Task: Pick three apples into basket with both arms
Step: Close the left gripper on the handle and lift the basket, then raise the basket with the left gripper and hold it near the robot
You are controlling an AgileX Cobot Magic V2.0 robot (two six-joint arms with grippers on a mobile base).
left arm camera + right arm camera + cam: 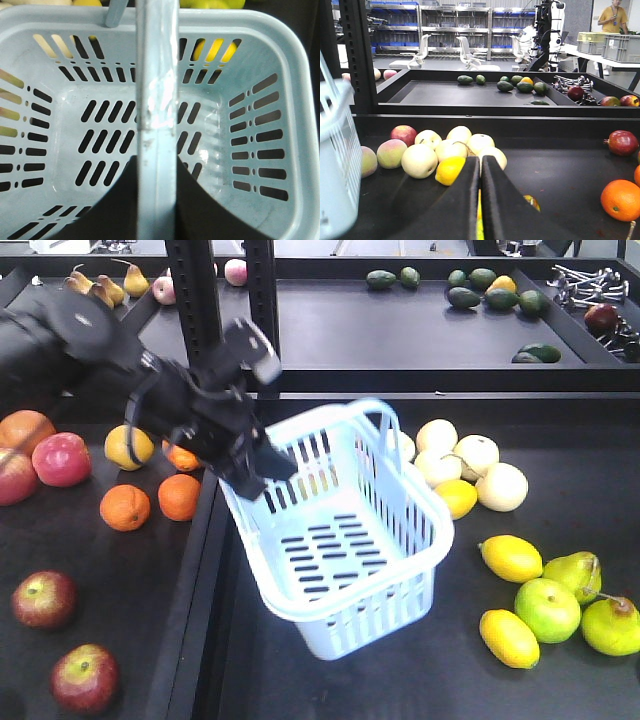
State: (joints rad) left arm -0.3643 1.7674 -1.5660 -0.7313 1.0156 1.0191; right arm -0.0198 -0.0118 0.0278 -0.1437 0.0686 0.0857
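Note:
The pale blue basket [345, 540] hangs tilted above the dark tray and is empty inside. My left gripper [255, 465] is shut on its handle [156, 100], which runs between the two black fingers [115, 200] in the left wrist view. Two dark red apples [43, 598] [85, 677] lie at the lower left, apart from the basket. My right gripper [480, 159] does not show in the front view. Its wrist view has the fingers pressed together low over the right tray, holding nothing, with the basket's wall [335, 165] at the far left.
Oranges [180, 496] and pink-red apples [60, 458] lie left of the raised divider [195, 570]. Pale round fruits [478, 455], lemons [511, 558] and green pears [547, 608] lie right of the basket. A black upright post [200, 300] stands behind the left arm.

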